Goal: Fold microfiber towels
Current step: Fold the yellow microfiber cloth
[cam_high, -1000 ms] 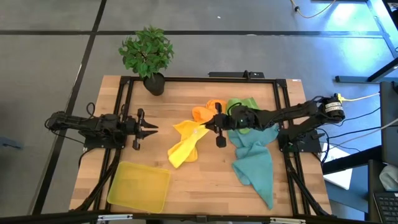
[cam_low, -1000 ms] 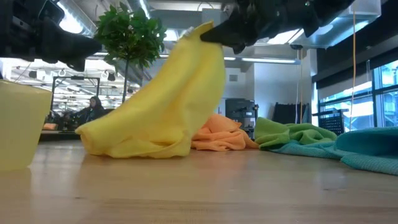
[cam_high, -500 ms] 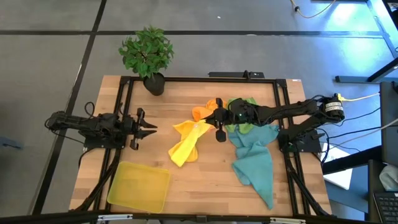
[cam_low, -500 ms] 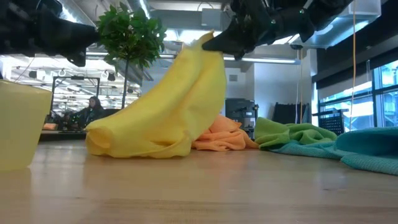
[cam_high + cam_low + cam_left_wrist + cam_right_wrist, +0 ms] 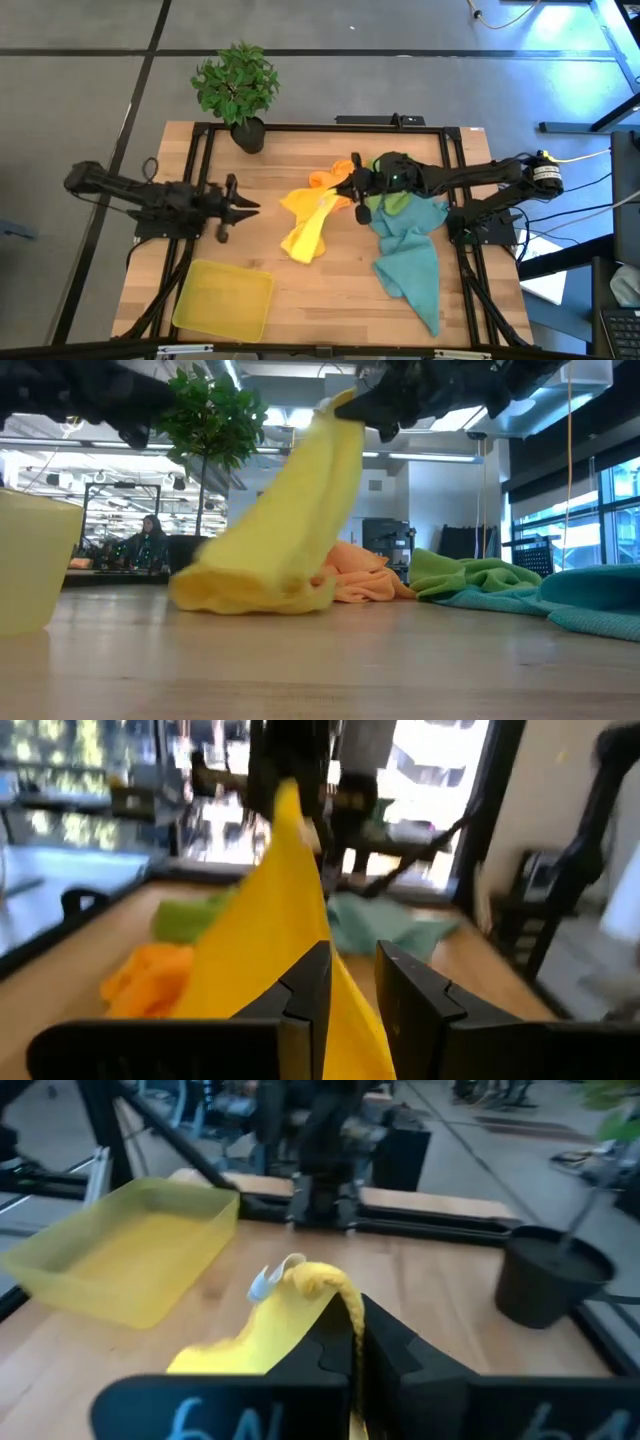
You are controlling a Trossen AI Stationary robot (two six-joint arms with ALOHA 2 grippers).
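The yellow towel (image 5: 308, 228) hangs from my right gripper (image 5: 351, 186), which is shut on it above the table's middle. Its lower end (image 5: 255, 585) lies bunched on the wood. Behind it lie the orange towel (image 5: 322, 181) and the green towel (image 5: 398, 201), with a teal towel (image 5: 410, 262) spread toward the near right. My left gripper (image 5: 247, 208) hovers left of the yellow towel, pointing level at it. Its fingers are open by a narrow gap (image 5: 352, 975) with nothing between them. My right gripper pinches the yellow towel's top edge (image 5: 335, 1288) between its two fingers, beside a small white tag (image 5: 262, 1284). The fingers come almost level from the table's right. The towel slants down from the hold toward the left, fairly taut, with its lower end on the table.
A yellow plastic tray (image 5: 225, 298) sits at the near left corner. A potted plant (image 5: 238, 92) stands at the far edge. Bare wood lies between my left gripper and the yellow towel and in front of the towels.
My right gripper has gone up and toward the table's far right with the yellow towel's top. The towel has drawn steeper and narrower, and its lower end has slid right along the table. My left gripper has risen a little and edged toward the towel.
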